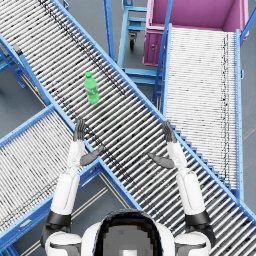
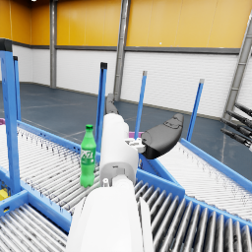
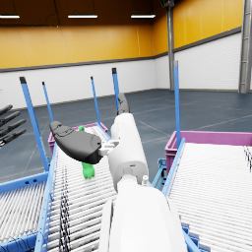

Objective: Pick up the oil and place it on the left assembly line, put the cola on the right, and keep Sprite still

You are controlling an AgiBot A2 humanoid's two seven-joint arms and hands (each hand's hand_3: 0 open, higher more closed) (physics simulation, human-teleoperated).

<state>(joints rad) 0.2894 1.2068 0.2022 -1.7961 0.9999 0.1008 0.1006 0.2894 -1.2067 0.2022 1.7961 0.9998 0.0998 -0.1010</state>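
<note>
Left hand [image 1: 81, 145] and right hand [image 1: 169, 146]: dark, matte, both empty. Fingers [image 1: 79, 130] stretched straight and spread, thumbs turned inward toward each other. Both are over the middle roller line [image 1: 131, 131], which has close-set metal rollers in a blue frame and runs diagonally.

Beyond the left fingers, slightly toward the right hand's side and well apart from both: green bottle [image 1: 91, 89]. It is glossy plastic, slim, green cap, white-lettered label, upright on the rollers.

Outward of the left fingers: left roller line [image 1: 30, 160], same ribbed rollers and blue rails. Outward of the right fingers: right roller line [image 1: 200, 90]. Farthest, past its end: pink bin [image 1: 200, 15], boxy, smooth-walled.
</note>
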